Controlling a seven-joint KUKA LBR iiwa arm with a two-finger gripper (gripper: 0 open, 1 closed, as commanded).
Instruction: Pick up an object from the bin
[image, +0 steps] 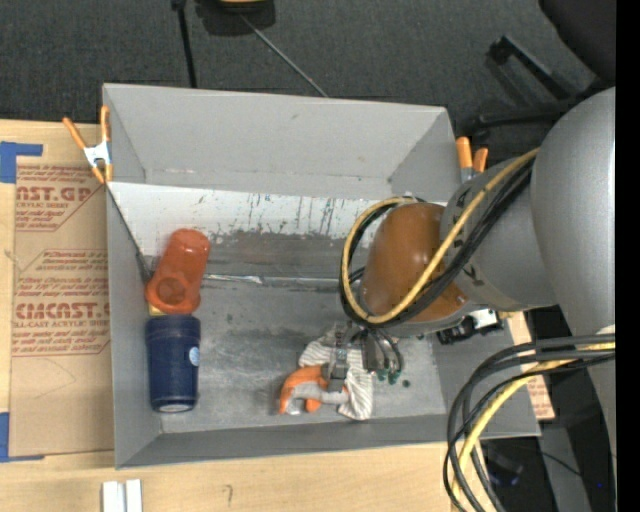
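- Starting with the white crumpled rag-like thing (355, 396): it lies low in the bin (270, 140), right of the middle and close to the near wall in the camera view.
- We see the jaws right over its upper part, so we'd judge the way to it is straight down, with no sideways hunting.
- How the jaws stand we honestly can't tell, since the wrist and its cables sit in front of them. We also can't say whether any of the rag is pinched.
- The rag seems to run slantwise, from upper left to lower right, but it's so rumpled that we wouldn't swear to an axis.
- A small orange-and-grey piece (300, 386) sits at the rag's left edge. We can't make out if it's touching or tucked under, and our guess is a grab near that edge could drag both.
- Well apart, by the left wall, a blue cylinder (173, 362) lies along the wall, with an orange cup (178, 270) just above it.
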